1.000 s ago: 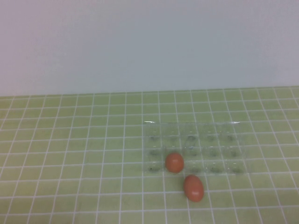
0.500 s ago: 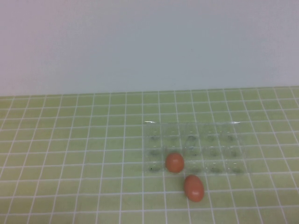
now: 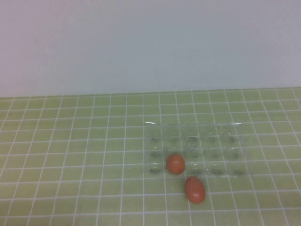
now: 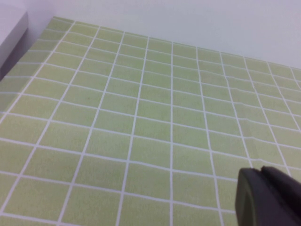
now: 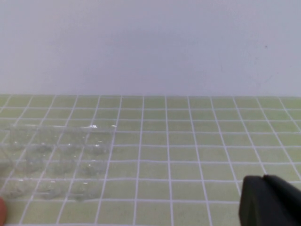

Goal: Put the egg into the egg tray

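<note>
The clear egg tray (image 3: 221, 141) lies on the green tiled table, right of the middle. One brown-orange egg (image 3: 175, 164) sits in the tray's front row, second cup from the left. A second, look-alike egg (image 3: 194, 189) lies on the table just in front of the tray's front edge. Neither gripper shows in the high view. My left gripper (image 4: 260, 168) is shut and empty over bare tiles. My right gripper (image 5: 264, 178) is shut and empty, and the tray (image 5: 56, 160) lies off to its side. A sliver of an egg (image 5: 1, 209) shows at that view's edge.
A plain pale wall (image 3: 150, 47) stands behind the table. Bare green tiles (image 3: 70, 155) spread to the left of the tray and along the front. A grey edge (image 4: 11, 35) shows at the corner of the left wrist view.
</note>
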Controlling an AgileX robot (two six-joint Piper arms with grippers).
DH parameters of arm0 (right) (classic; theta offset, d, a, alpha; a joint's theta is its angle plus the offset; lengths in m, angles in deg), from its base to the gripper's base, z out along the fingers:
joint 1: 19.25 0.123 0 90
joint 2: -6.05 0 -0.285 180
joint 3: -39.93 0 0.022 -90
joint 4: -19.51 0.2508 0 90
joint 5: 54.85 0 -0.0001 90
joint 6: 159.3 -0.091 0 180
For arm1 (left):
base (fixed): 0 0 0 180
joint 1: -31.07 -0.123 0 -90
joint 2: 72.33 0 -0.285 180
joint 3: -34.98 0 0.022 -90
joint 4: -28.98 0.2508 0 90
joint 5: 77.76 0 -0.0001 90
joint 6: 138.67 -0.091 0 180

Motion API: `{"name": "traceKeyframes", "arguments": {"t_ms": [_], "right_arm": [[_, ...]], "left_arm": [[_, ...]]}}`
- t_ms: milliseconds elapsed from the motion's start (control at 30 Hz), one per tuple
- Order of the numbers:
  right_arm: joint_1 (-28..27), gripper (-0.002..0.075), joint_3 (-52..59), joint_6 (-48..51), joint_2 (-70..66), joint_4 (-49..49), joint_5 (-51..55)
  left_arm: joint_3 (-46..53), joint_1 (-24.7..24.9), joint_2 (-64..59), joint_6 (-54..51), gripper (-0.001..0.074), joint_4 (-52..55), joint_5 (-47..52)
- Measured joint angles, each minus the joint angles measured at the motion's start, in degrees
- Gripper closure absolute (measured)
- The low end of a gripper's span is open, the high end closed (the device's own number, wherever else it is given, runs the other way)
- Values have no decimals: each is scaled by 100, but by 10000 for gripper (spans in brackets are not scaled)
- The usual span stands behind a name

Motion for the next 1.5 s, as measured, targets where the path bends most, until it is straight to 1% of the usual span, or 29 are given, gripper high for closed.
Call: {"name": "traceKeyframes", "arguments": {"t_ms": [133, 367, 533, 800, 967, 1100, 1167, 1267, 1333, 1367, 1433, 1500], "right_arm": [[0, 727, -379, -12, -814, 0, 187], [24, 727, -1090, -51, -3057, -145, 1482], [297, 727, -1646, -103, -4555, -263, 1913], [1284, 727, -2936, -116, -6751, -518, 2042], [1978, 727, -3919, -493, -7668, -493, 2105], [2582, 727, -4757, -529, -8496, -248, 2218], [2787, 727, -5128, -479, -8922, -20, 2301], [2988, 722, -5664, -132, -9588, 352, 2514], [3086, 690, -5924, 53, -9992, 516, 2573], [3126, 658, -6062, 104, -10163, 581, 2580], [3163, 584, -6280, 113, -10406, 679, 2625], [3198, 492, -6446, 126, -10584, 830, 2756]], "left_arm": [[0, 0, 0, 0, 739, 0, 0], [0, 0, 0, 0, 739, 0, 0], [0, 0, 0, 0, 739, 0, 0], [0, 0, 0, 0, 739, 0, 0], [0, 0, 0, 0, 739, 0, 0], [0, 0, 0, 0, 739, 0, 0], [0, 0, 0, 0, 739, 0, 0], [0, 0, 0, 0, 739, 0, 0], [0, 0, 0, 0, 739, 0, 0], [0, 0, 0, 0, 739, 0, 0], [0, 0, 0, 0, 739, 0, 0], [0, 0, 0, 0, 739, 0, 0]]}}
